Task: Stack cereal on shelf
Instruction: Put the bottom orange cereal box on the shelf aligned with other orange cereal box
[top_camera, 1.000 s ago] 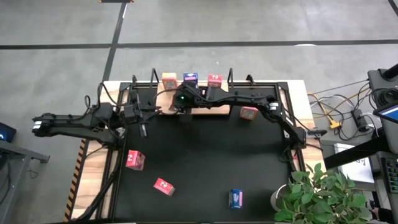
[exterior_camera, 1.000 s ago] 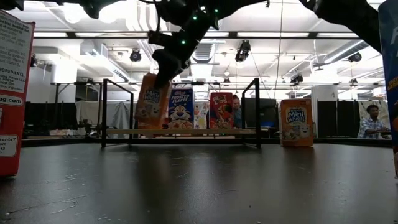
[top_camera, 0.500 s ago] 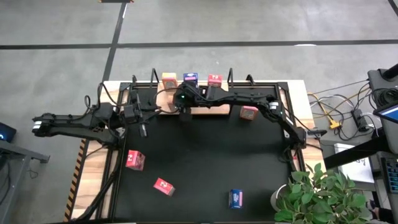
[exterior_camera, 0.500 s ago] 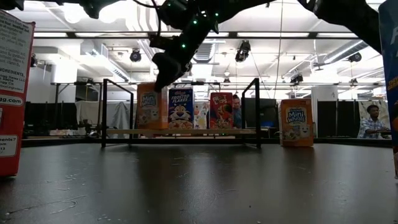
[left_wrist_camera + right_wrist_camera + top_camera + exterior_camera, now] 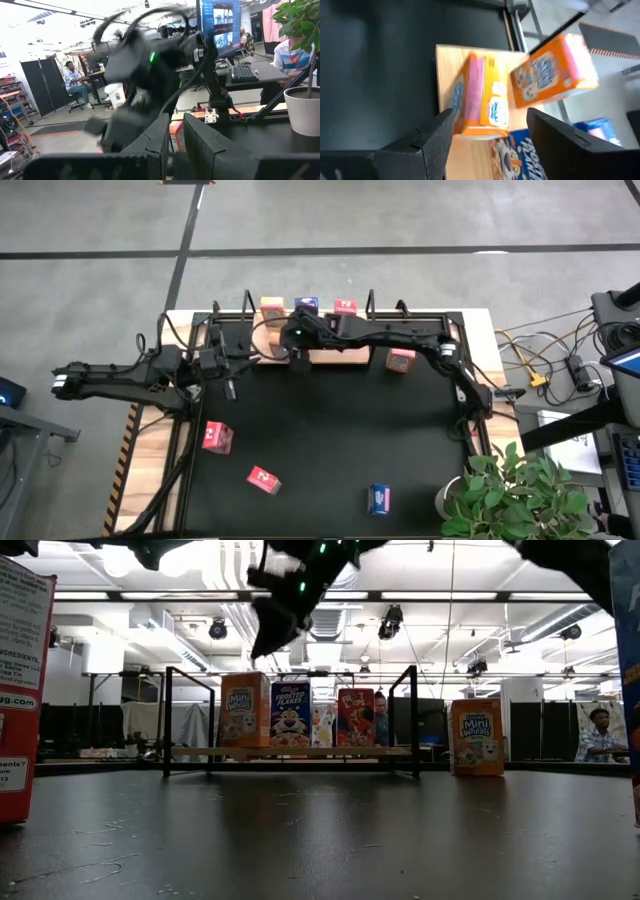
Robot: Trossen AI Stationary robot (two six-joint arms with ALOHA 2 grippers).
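Now right tool (image 5: 268, 640) open above orange box (image 5: 244, 710) on shelf (image 5: 300, 752).

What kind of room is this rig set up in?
Likely an open robotics lab or workshop: exposed ceiling ducts and lights, a desk with a monitor and keyboard, and a seated person at another workstation.

dark jointed arms (image 5: 390, 333), green light, black cables
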